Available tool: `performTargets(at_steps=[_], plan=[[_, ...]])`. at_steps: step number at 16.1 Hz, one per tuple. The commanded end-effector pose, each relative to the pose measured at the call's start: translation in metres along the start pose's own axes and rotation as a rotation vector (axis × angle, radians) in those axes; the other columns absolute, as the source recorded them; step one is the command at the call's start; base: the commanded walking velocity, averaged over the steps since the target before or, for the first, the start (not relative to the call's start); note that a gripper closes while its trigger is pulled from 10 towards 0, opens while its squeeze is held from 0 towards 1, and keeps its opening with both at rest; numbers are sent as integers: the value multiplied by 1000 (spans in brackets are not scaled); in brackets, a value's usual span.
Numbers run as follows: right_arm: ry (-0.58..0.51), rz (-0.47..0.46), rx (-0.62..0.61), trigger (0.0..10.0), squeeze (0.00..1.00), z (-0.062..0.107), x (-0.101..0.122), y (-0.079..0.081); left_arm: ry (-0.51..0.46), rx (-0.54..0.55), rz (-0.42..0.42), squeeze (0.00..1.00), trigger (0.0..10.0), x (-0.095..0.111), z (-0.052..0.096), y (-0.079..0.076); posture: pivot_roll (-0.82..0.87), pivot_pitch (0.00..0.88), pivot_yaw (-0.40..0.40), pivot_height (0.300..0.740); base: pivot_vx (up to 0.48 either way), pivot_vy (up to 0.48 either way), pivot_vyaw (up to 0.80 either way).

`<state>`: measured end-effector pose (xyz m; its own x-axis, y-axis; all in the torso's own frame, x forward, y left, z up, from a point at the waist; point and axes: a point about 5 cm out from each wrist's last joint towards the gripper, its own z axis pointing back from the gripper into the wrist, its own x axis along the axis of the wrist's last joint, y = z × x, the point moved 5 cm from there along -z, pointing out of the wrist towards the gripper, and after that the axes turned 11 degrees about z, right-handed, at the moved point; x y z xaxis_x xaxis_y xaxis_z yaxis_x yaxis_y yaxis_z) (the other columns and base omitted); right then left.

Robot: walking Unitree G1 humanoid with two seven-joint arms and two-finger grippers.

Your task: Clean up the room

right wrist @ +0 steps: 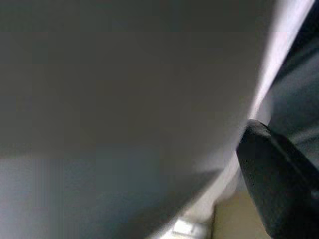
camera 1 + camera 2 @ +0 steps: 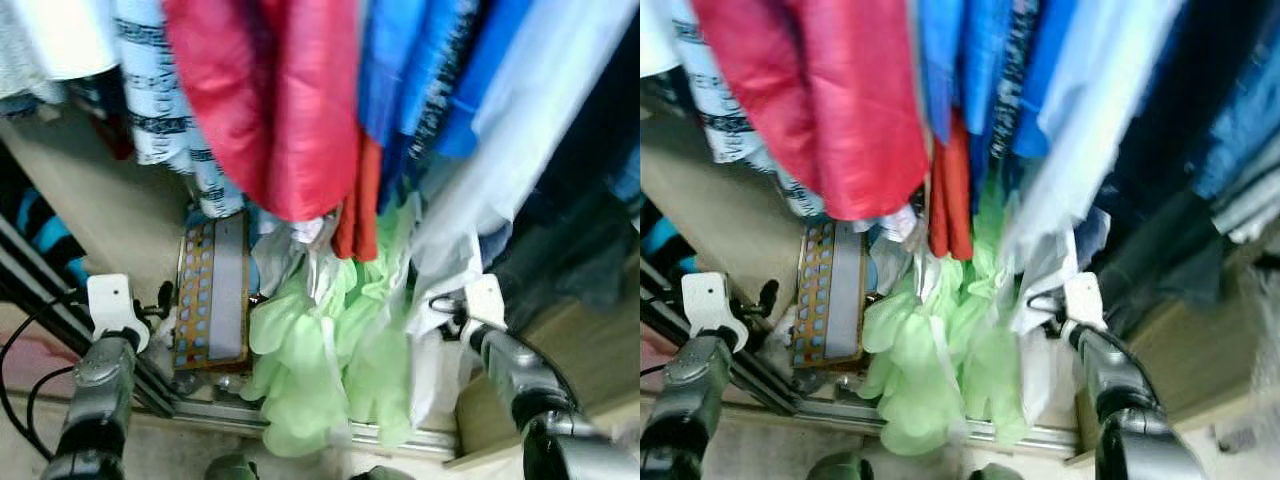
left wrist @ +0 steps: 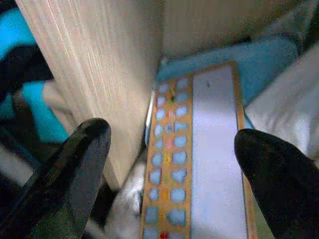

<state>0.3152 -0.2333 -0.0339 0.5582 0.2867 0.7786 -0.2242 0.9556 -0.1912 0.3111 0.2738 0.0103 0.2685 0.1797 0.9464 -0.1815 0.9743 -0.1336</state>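
I face an open wardrobe with hanging clothes: a red garment [image 2: 280, 100], blue ones [image 2: 420, 70] and a pale blue-white one [image 2: 520, 150]. A heap of light green fabric [image 2: 320, 360] lies at the bottom. Left of it, an orange-framed board with blue dots and a grey panel [image 2: 212, 290] leans against the wooden side wall [image 3: 109, 69]. My left gripper [image 3: 174, 144] is open, low at the left, with its fingers to the left of the board and not touching it. My right gripper [image 2: 448, 303] is pressed into the pale garment's hem [image 1: 124, 99] at the lower right.
A metal sliding-door rail [image 2: 300, 420] runs along the wardrobe's bottom edge. Black and turquoise striped cloth [image 2: 45, 240] hangs at the far left. Dark garments [image 2: 580, 240] hang at the right beside the wooden right side wall. Black cables [image 2: 25, 350] loop beside my left arm.
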Motion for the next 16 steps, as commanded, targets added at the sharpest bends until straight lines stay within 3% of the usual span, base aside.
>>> performTargets(at_steps=[1,4,5,6,7,9,10,11,13,16], plan=[[83,-29,20,10000,0,9,-28,-3,18,-9,-10,0,10000,-3,4,0,28,22,-40,740,0,0,0],[70,93,41,10000,0,27,-21,-16,-52,-23,-40,0,10000,9,23,-9,24,35,-31,740,0,0,0],[45,167,47,10000,0,39,-11,-15,-127,-74,-67,0,10000,29,38,-28,24,38,-30,740,0,0,0],[33,195,43,10000,0,42,-8,-14,-146,-94,-80,0,10000,34,41,-33,24,38,-30,740,0,0,0],[-45,245,43,10000,0,57,12,-4,-212,-141,-83,0,10000,52,50,-49,24,38,-28,740,0,0,0],[-150,317,46,10000,0,71,37,9,-273,-155,-72,0,10000,69,55,-60,20,36,-25,740,0,0,0],[-297,370,56,10000,0,83,71,28,-362,-204,-62,0,10000,93,58,-81,15,21,-23,740,0,0,0],[-356,401,43,10000,0,90,86,34,-386,-222,-52,0,10000,102,60,-91,13,13,-23,740,0,0,0],[-471,380,-30,10000,0,93,113,31,-416,-261,-45,0,10000,110,63,-110,10,0,-26,740,0,0,0],[-605,266,-93,10000,0,101,133,31,-412,-221,-9,0,10000,106,60,-112,12,0,-30,740,0,0,0]])
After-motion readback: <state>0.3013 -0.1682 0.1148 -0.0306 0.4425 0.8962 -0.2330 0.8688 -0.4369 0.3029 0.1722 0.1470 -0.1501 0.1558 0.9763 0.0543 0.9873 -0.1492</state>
